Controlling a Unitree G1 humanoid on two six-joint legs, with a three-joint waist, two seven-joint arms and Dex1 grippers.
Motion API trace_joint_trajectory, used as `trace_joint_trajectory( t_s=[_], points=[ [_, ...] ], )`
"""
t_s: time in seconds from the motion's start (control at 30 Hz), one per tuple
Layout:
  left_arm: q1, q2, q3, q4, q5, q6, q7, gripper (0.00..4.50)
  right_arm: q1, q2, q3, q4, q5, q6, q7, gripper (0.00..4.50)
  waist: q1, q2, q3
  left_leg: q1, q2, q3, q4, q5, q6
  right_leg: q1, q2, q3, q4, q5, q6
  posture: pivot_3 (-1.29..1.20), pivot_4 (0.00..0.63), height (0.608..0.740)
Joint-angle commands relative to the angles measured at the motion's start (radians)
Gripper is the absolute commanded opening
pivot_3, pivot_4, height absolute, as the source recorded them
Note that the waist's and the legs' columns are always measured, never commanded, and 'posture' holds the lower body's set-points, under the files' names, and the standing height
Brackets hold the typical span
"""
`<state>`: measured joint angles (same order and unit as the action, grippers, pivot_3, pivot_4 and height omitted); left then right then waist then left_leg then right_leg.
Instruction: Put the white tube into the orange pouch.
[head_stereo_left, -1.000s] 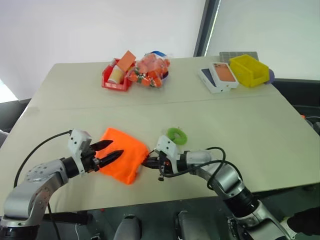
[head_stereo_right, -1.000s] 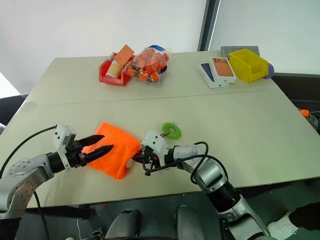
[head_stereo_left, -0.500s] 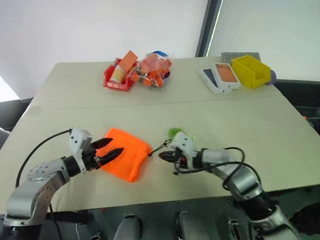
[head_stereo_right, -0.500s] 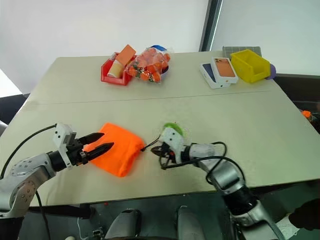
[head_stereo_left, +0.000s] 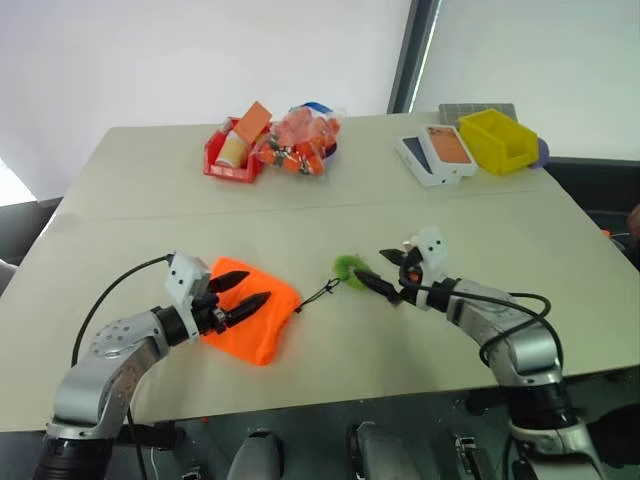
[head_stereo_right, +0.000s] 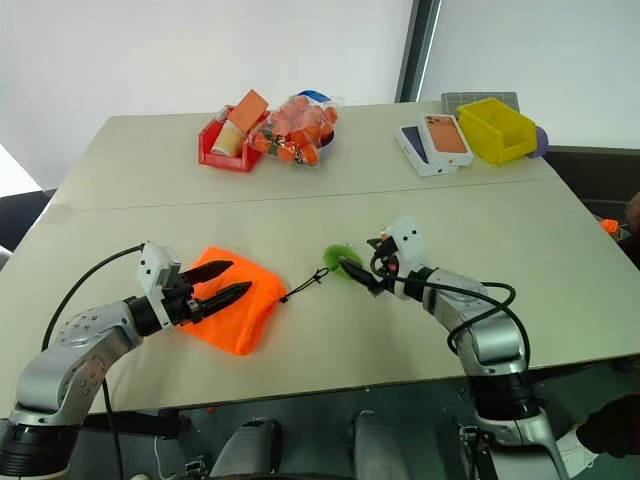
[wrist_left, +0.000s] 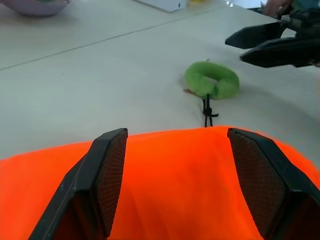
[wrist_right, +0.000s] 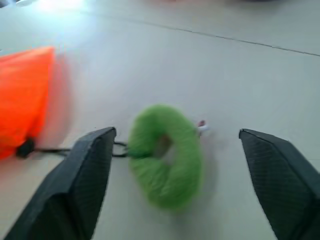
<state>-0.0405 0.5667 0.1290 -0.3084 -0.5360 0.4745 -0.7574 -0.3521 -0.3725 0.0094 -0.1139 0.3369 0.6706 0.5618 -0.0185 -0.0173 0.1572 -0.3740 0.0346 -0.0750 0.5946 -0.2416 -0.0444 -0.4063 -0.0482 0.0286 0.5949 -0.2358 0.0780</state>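
1. I cannot tell where the white tube is. A white-and-red speck (wrist_right: 201, 125) touching the green ring (head_stereo_left: 350, 267) is too small to name, and the tube may be inside the pouch.
2. The orange pouch (head_stereo_left: 250, 310) lies flat near the table's (head_stereo_left: 500, 230) front edge. Its corded end is turned toward the robot's right.
3. The black cord (head_stereo_left: 318, 295) runs from that end to the ring.
4. The left gripper (head_stereo_left: 256, 287) is nearer the pouch. Its 2 fingers are spread wide just above the fabric, gripping nothing.
5. The right gripper (head_stereo_left: 372, 264) is spread wide and empty, just beside the ring and pointing at it.
6. Likely next: close the right gripper on the ring.
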Motion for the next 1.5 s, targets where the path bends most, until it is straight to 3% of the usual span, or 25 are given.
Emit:
trace_joint_trajectory(
  t_s=[0.03,0.13,0.2,0.27,0.43,0.77,1.07,1.1,1.17,1.5],
  points=[
    [-0.017,-0.001,0.009,-0.002,0.007,-0.030,-0.003,3.39,-0.033,0.025,0.024,0.056,-0.030,-0.008,-0.036,4.09,0.000,0.000,0.000,0.000,0.000,0.000,0.000,0.000,0.000,0.000,0.000,0.000,0.000,0.001,-0.001,0.00,0.150,0.740],
    [-0.020,-0.001,0.017,0.007,0.009,-0.039,-0.001,3.39,-0.041,0.053,0.039,0.094,-0.029,-0.007,-0.040,4.09,0.000,0.000,0.000,0.000,0.000,0.000,-0.001,0.000,0.000,0.000,0.000,0.000,0.000,0.001,-0.001,0.00,0.150,0.740],
    [-0.019,0.003,0.024,0.012,0.009,-0.043,0.000,3.39,-0.040,0.059,0.046,0.103,-0.032,-0.010,-0.039,3.57,0.000,0.001,0.000,0.000,0.000,0.000,-0.001,0.000,0.000,0.000,0.000,0.000,0.000,0.001,-0.001,0.00,0.150,0.740],
    [-0.017,0.007,0.030,0.017,0.011,-0.049,0.000,3.39,-0.034,0.056,0.048,0.100,-0.032,-0.013,-0.033,2.82,0.000,0.000,0.000,0.000,0.000,0.000,0.000,0.000,0.000,0.001,0.000,0.000,0.000,0.000,0.000,0.00,0.150,0.740],
    [-0.025,0.014,0.042,0.035,0.013,-0.058,-0.004,3.39,-0.017,0.037,0.007,0.067,-0.011,-0.024,-0.024,0.13,0.000,0.001,0.000,0.000,0.000,0.000,0.000,0.000,0.000,0.001,0.000,0.000,0.001,-0.001,0.002,0.00,0.150,0.740],
    [-0.103,0.014,0.039,0.091,-0.001,-0.048,-0.038,3.39,-0.022,0.015,-0.180,-0.100,0.164,-0.054,0.016,0.05,0.001,0.001,0.000,0.000,0.000,0.000,0.000,0.000,0.000,0.001,0.001,0.000,0.001,-0.001,0.002,0.00,0.150,0.740],
    [-0.245,-0.007,0.001,0.190,-0.023,-0.029,-0.117,3.39,-0.045,0.009,-0.183,-0.138,0.210,-0.044,0.000,0.05,0.003,0.001,0.000,0.000,0.000,0.000,0.000,0.000,0.000,0.001,0.001,0.000,0.001,-0.001,0.002,0.00,0.150,0.740],
    [-0.263,-0.008,-0.004,0.199,-0.030,-0.020,-0.131,3.91,-0.046,0.009,-0.181,-0.139,0.212,-0.045,0.000,0.00,0.003,0.001,0.000,0.000,0.000,0.000,0.000,0.000,0.000,0.001,0.001,0.000,0.001,-0.001,0.002,0.00,0.150,0.740],
    [-0.312,-0.019,-0.028,0.227,-0.017,-0.028,-0.148,4.43,-0.047,0.009,-0.173,-0.139,0.212,-0.047,0.002,0.00,0.003,0.001,0.001,0.000,0.000,0.000,0.000,0.000,0.000,0.001,0.001,0.000,0.001,0.000,0.001,0.00,0.150,0.740],
    [-0.556,-0.056,-0.259,0.485,0.070,-0.004,-0.373,4.43,-0.045,0.008,-0.133,-0.200,0.256,-0.048,0.050,0.00,-0.002,0.002,0.000,0.001,0.000,0.000,0.000,0.000,0.001,0.002,0.002,0.000,0.002,0.000,0.001,0.00,0.150,0.740]
  ],
)
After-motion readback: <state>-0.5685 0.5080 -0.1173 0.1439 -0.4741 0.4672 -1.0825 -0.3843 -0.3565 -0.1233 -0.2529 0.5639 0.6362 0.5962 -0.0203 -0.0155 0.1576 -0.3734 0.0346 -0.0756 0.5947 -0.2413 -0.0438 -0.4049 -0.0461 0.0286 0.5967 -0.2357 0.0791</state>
